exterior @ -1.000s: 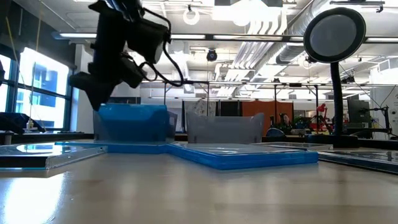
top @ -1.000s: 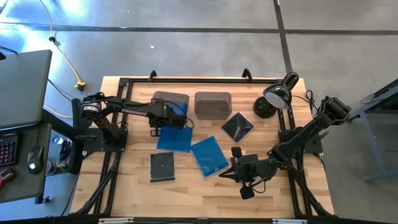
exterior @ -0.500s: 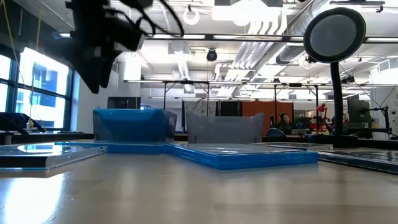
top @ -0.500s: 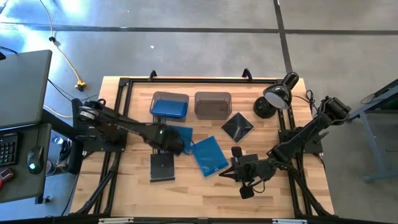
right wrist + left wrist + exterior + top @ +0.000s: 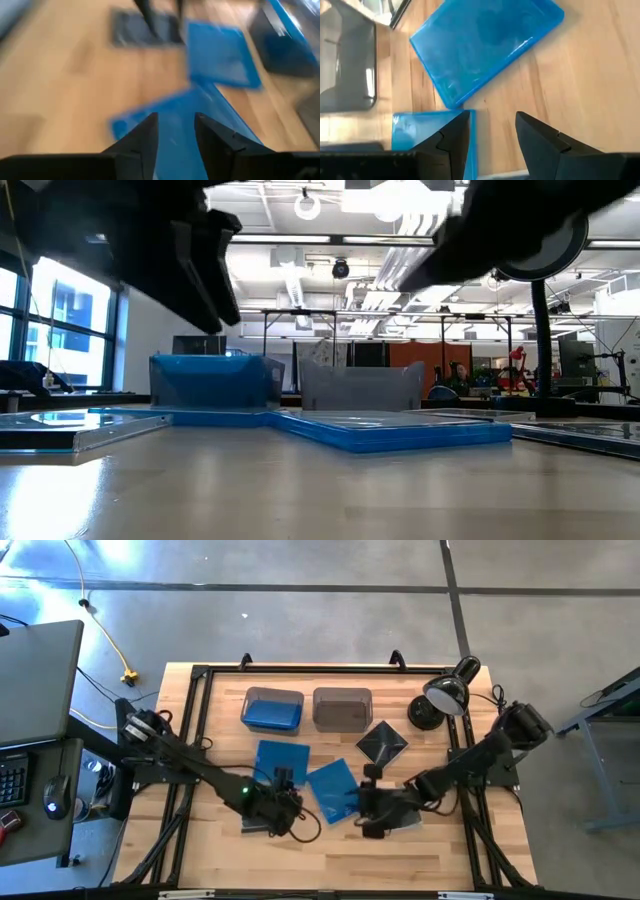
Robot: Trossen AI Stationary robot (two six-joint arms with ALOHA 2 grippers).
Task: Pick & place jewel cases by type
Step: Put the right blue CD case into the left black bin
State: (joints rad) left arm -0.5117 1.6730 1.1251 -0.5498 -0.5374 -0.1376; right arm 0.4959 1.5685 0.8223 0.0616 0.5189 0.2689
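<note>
Left claw open over black case; right claw beside blue case.

even, bright light falls on the wooden table seen from overhead, with only soft shadows. the table-level picture is backlit by ceiling lights and a left window; both arms are dark blurs. the right wrist picture is motion-smeared.
</note>
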